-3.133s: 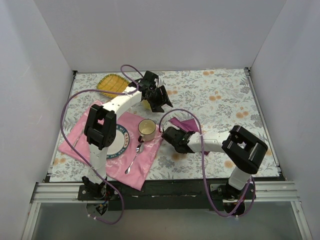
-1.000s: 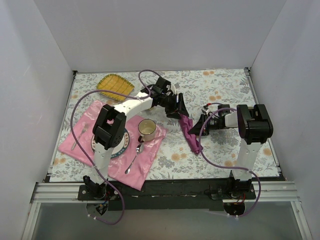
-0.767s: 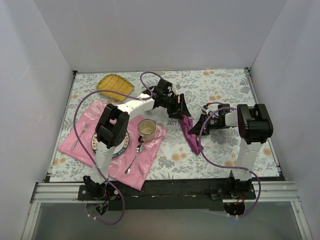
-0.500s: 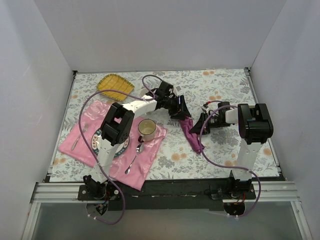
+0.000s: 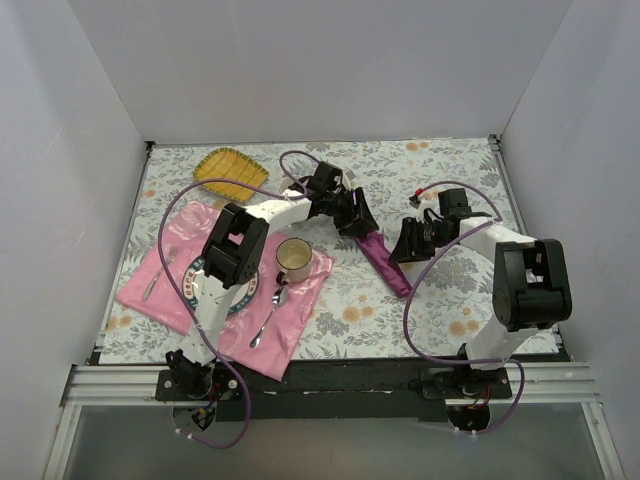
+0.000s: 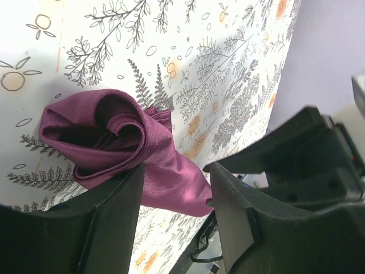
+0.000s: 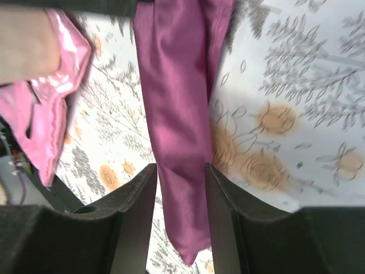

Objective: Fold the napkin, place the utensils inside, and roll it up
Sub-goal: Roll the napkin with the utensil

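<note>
The napkin (image 5: pixel 383 265) is a dark purple satin roll lying slantwise on the flowered tablecloth, right of the cup. My left gripper (image 5: pixel 356 225) is at its upper end. In the left wrist view the roll's spiral end (image 6: pixel 108 134) shows, and the cloth fills the gap of my left gripper (image 6: pixel 174 171), which is partly open. My right gripper (image 5: pixel 408 245) is just right of the roll. In the blurred right wrist view the napkin (image 7: pixel 177 85) runs lengthwise under the open right gripper (image 7: pixel 179 168). The blue-handled utensil is not in view.
A pink placemat (image 5: pixel 160 300) at the left bears a plate (image 5: pixel 192 290), a cream cup (image 5: pixel 293 258), a silver spoon (image 5: pixel 268 315) and a fork (image 5: pixel 155 275). A yellow woven dish (image 5: pixel 230 170) sits at the back left. White walls close three sides.
The right arm has swung its elbow down and back, and its gripper has shifted slightly up and right. The napkin roll now lies straighter. The left gripper has stayed at the roll's upper end.
</note>
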